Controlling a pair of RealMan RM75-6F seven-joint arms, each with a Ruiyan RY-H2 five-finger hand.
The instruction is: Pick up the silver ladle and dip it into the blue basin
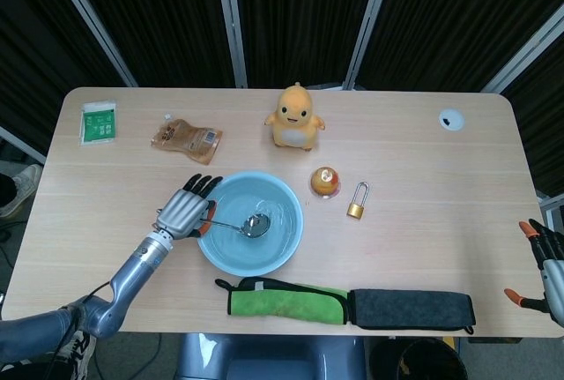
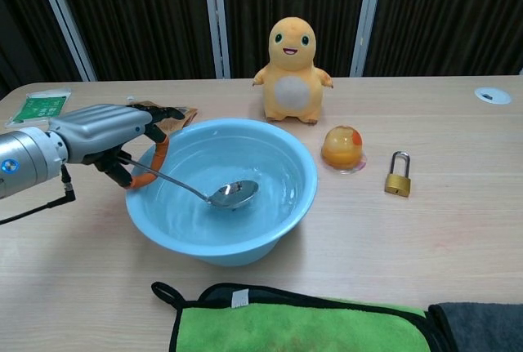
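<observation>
The blue basin [image 1: 231, 252] [image 2: 278, 229] sits on the table in front of the yellow toy. My left hand [image 1: 184, 211] [image 2: 106, 130] grips the handle of the silver ladle [image 1: 249, 224] [image 2: 214, 196] at the basin's left rim. The ladle's bowl lies inside the basin near its middle, low against the bottom. My right hand [image 1: 543, 261] hangs off the table's right edge in the head view, fingers spread, holding nothing; the chest view does not show it.
A yellow dinosaur toy [image 1: 295, 117] stands behind the basin. An orange ball-like item [image 1: 325, 181] and a brass padlock [image 1: 357, 202] lie to the basin's right. A green and grey cloth [image 1: 344, 303] runs along the front edge. A snack pouch [image 1: 187, 139] and green packet [image 1: 100, 122] lie back left.
</observation>
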